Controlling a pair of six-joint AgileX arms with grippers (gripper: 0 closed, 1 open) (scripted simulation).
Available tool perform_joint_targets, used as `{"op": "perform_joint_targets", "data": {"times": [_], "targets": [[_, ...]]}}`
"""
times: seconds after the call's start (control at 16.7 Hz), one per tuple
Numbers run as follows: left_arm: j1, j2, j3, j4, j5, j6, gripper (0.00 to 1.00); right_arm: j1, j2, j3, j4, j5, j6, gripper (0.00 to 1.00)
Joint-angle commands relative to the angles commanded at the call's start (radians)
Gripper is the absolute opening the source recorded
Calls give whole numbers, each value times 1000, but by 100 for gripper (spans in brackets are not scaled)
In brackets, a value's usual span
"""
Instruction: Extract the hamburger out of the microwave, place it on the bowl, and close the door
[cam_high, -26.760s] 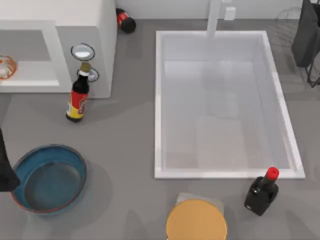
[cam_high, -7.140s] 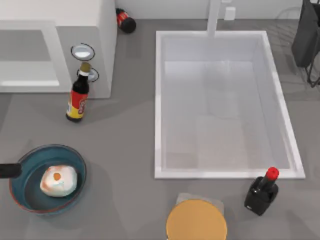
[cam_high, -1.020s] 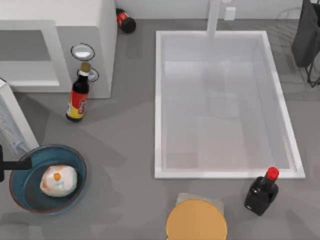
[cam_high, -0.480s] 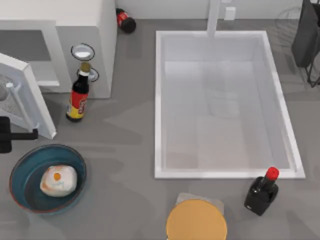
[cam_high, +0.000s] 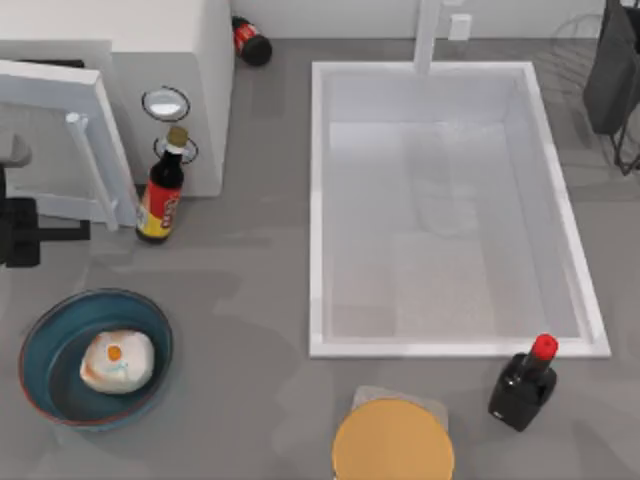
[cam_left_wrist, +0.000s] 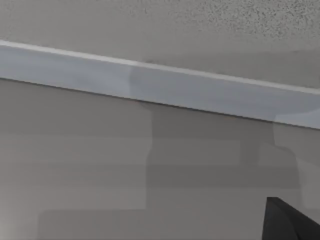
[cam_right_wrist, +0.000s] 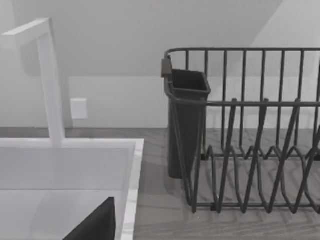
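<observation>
Here, lumpy hamburger fills round bowl

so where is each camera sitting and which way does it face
Top view: above the table, looking straight down on the microwave, its door, the bowl holding the hamburger, and the sink; the left gripper reaches in at the left edge by the door.
Left wrist view: close against a flat grey surface crossed by a pale strip; a dark gripper tip sits in one corner.
Right wrist view: level with the counter, facing the dish rack and faucet.
Shared: top and right wrist views both show the sink and faucet.
</observation>
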Motion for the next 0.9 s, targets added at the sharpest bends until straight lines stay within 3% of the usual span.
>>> {"op": "perform_joint_targets", "data": {"times": [0.3, 0.66, 0.9], "targets": [[3, 36, 36, -6, -1, -1, 0, 0, 0, 0, 0, 0, 0, 100], [-11, 296, 327, -28, -7, -9, 0, 0, 0, 0, 0, 0, 0, 100], [-16, 361, 396, -35, -10, -11, 0, 0, 0, 0, 0, 0, 0, 100]]}}
